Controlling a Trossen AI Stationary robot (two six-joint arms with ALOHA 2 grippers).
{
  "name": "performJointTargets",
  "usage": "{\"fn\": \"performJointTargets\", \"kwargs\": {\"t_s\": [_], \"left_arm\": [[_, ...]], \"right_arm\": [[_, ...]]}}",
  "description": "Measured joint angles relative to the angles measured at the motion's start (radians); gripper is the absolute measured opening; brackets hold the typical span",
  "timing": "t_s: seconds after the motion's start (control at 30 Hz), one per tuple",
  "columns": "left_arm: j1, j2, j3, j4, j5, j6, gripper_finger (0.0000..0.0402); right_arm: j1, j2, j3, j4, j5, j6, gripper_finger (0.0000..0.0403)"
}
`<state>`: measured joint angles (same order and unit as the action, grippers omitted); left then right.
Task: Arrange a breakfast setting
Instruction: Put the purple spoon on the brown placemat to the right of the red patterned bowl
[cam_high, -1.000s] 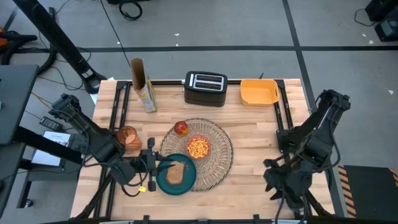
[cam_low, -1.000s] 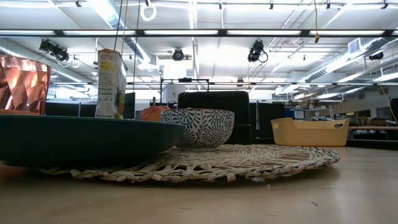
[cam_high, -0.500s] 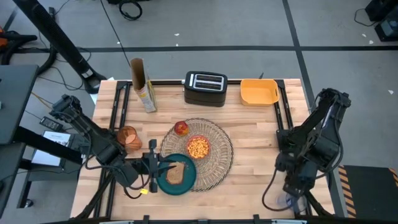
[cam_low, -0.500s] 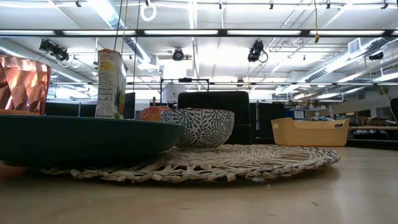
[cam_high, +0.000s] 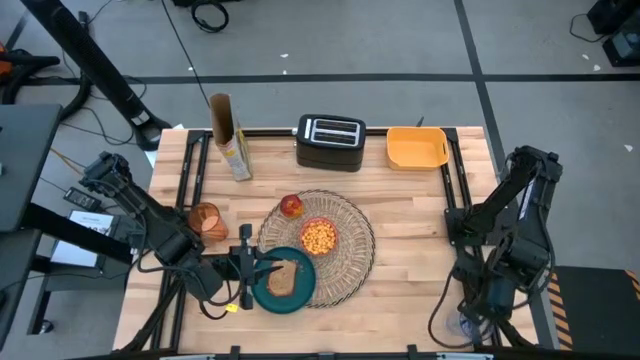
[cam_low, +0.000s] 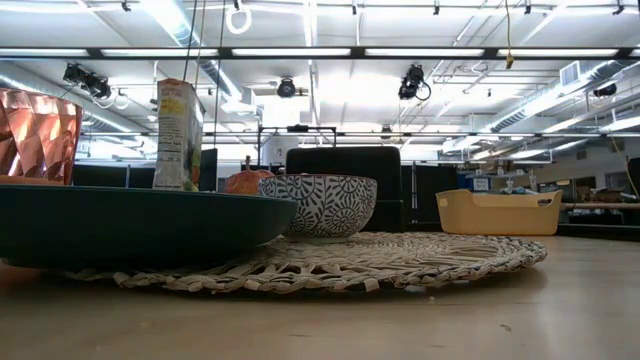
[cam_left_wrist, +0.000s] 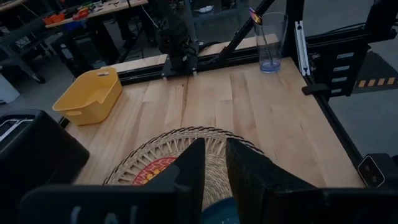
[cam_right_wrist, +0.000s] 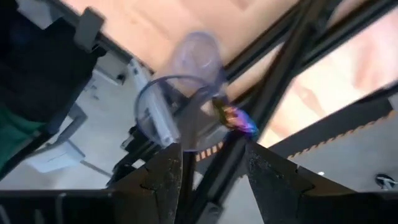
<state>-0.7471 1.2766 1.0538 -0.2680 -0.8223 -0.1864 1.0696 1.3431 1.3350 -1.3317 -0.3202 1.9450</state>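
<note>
**Step in hand (judged):** fetching the spoon.
- Right tool (cam_right_wrist: 214, 152): released, fingers apart, hanging over the clear glass (cam_right_wrist: 180, 112) at the right front corner of the surface (cam_high: 420, 220).
- Method: centre the fingers across the spoon handle (cam_right_wrist: 239, 121) above the glass rim. Clench only on the handle, then draw straight up so the glass does not tip.

**Left tool** (cam_high: 245, 262): at the left edge of the dark teal plate (cam_high: 262, 292), well above it, nearly closed and empty.

**Containers**
- Glass: holds the spoon, handle up.
- Plate: carries a toast slice (cam_high: 283, 278) and overlaps the front left of the woven placemat (cam_high: 355, 250).
- Small bowl (cam_high: 319, 237): mid-placemat, filled with orange-yellow pieces.
- Orange cup (cam_high: 207, 222): left of the placemat; contents cannot be told.
- Yellow bin (cam_high: 416, 147): back right, beside the toaster (cam_high: 329, 142).

**Loose item:** red apple (cam_high: 291, 206), on the placemat's back left edge.
</note>
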Motion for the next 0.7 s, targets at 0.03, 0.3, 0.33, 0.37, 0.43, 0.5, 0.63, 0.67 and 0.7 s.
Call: {"fn": "performJointTargets", "kwargs": {"t_s": [0.03,0.3,0.33,0.37,0.43,0.5,0.63,0.67,0.7], "left_arm": [[0.0,0.0,0.0,0.0,0.0,0.0,0.0073],[0.0,0.0,0.0,0.001,0.0,-0.011,0.0073],[0.0,0.0,0.0,0.001,0.0,-0.011,0.0073],[0.0,0.0,0.0,0.001,0.0,-0.011,0.0073],[0.0,0.0,0.0,0.001,0.0,-0.01,0.0073],[0.0,0.0,0.0,0.001,0.0,-0.004,0.0073],[0.0,0.0,0.0,0.001,0.0,0.0,0.0073],[0.0,0.0,0.0,0.001,0.0,0.002,0.0073],[0.0,0.0,0.0,0.001,0.0,0.008,0.0073]], "right_arm": [[0.004,0.008,0.0,0.018,0.0,0.001,0.0186],[0.038,0.052,-0.06,0.064,-0.076,-0.027,0.0217],[0.043,0.05,-0.077,0.078,-0.078,-0.025,0.0218],[0.046,0.048,-0.087,0.09,-0.077,-0.018,0.0218],[0.049,0.041,-0.099,0.131,-0.067,-0.003,0.0218],[0.05,0.039,-0.107,0.132,-0.058,-0.01,0.0218],[0.054,0.039,-0.134,0.111,-0.078,-0.023,0.0218],[0.054,0.039,-0.139,0.106,-0.09,-0.022,0.0218],[0.054,0.039,-0.14,0.109,-0.091,-0.014,0.0218]]}}
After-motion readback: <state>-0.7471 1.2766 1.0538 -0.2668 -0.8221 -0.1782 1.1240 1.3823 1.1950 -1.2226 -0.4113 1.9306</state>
